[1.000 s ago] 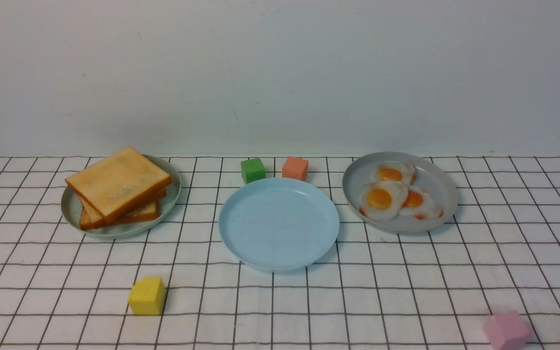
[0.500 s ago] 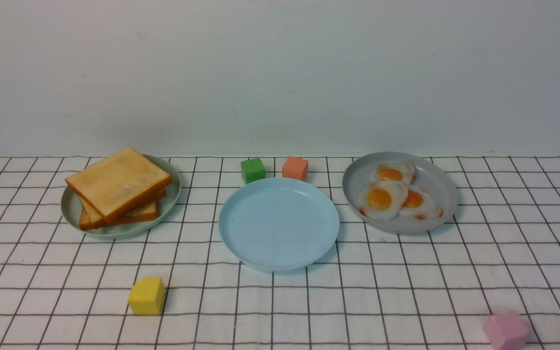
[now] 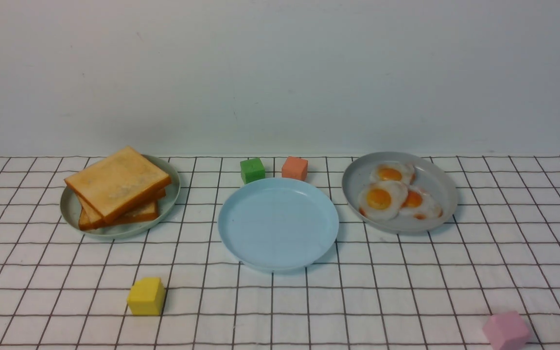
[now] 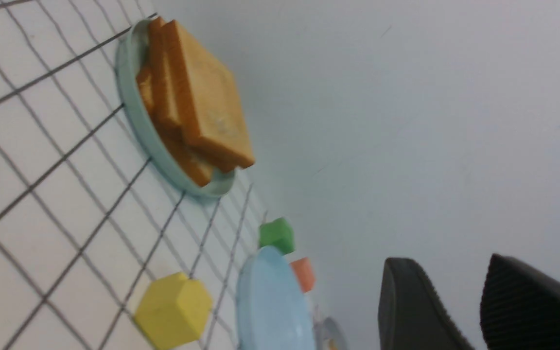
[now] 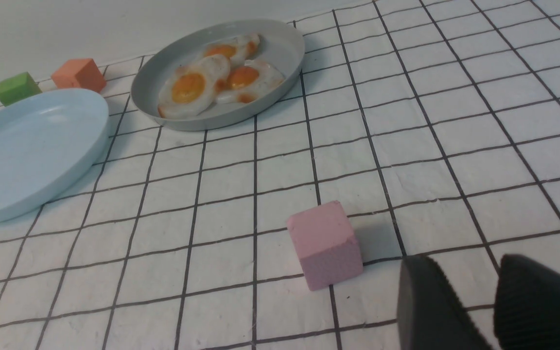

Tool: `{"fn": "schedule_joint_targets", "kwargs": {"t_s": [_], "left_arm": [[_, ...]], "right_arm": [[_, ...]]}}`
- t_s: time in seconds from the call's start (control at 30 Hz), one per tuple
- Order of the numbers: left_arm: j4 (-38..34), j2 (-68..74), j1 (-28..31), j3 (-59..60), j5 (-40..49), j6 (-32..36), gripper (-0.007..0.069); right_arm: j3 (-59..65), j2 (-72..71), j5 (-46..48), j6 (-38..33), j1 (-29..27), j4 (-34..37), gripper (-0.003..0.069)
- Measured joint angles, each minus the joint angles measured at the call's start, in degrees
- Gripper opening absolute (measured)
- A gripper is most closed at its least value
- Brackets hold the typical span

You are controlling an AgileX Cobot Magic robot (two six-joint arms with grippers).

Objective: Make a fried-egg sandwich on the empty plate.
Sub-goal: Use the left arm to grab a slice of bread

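Flanking plate [image 3: 278, 224]: toast dish [image 3: 114, 232], egg dish [image 3: 441, 187]

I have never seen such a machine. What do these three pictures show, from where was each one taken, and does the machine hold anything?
This is a robot with two arms, and each arm ends in a pincer. The wide picture comes from a camera between the arms, looking forward. The other two come from cameras on the wrists, so the black parts in their corners are the left pincer and the right pincer. Both stand open and hold nothing. On the checked cloth there is a stack of toast on a grey-green plate, an empty blue plate in the middle, and three fried eggs on a grey plate. There are also a green cube, an orange cube, a yellow cube and a pink cube.
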Motion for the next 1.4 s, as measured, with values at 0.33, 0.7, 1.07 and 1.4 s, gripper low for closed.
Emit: {"fn": "schedule_joint_targets", "kwargs": {"t_s": [0.33, 0.7, 1.07, 1.4], "left_arm": [[4.0, 10.5, -3.6, -16.6, 13.8, 25.5, 0.0077], [14.0, 46.5, -11.2, -43.1, 34.6, 39.2, 0.002], [22.3, 67.9, -14.7, -57.2, 39.1, 38.9, 0.002], [29.5, 83.1, -14.7, -66.8, 45.3, 34.0, 0.002]], "right_arm": [[0.0, 0.0, 0.0, 0.0, 0.0, 0.0, 0.0238], [0.0, 0.0, 0.0, 0.0, 0.0, 0.0, 0.0238], [0.6, 0.0, -15.6, 12.7, 0.0, 25.5, 0.0238], [-24.3, 7.5, 13.6, -10.3, 1.2, 25.6, 0.0174]]}}
